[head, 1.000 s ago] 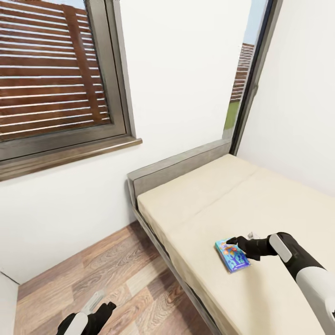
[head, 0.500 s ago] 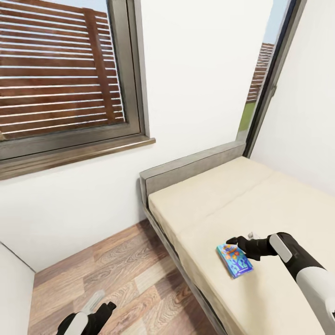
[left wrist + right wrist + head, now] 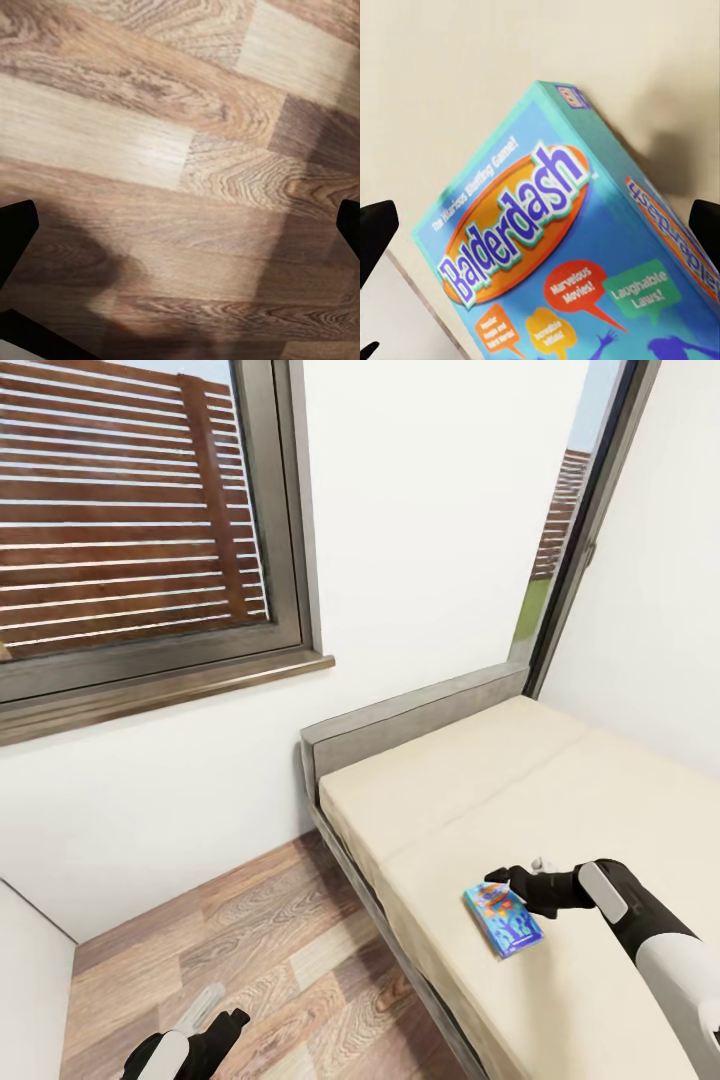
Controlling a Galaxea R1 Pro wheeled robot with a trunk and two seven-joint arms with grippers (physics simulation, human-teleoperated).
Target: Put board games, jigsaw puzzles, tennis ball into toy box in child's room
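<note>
On the bed (image 3: 560,800), near its floor-side edge, your blue board game (image 3: 502,920) lies flat, its cover reading "Balderdash". Your right end effector (image 3: 503,880) hovers at the box's far end with its fingers (image 3: 375,229) spread wide on either side, pinching nothing. The risk from here: closing on a corner or across the wide face could let the flat box pivot, slide on the mattress, or slip off the edge to the wood floor (image 3: 250,950). Your left end effector (image 3: 215,1025) hangs low over that floor, spread and empty. The grey headboard (image 3: 410,715) and the window (image 3: 140,530) stand well away from the box; nothing blocks the grasp.
</note>
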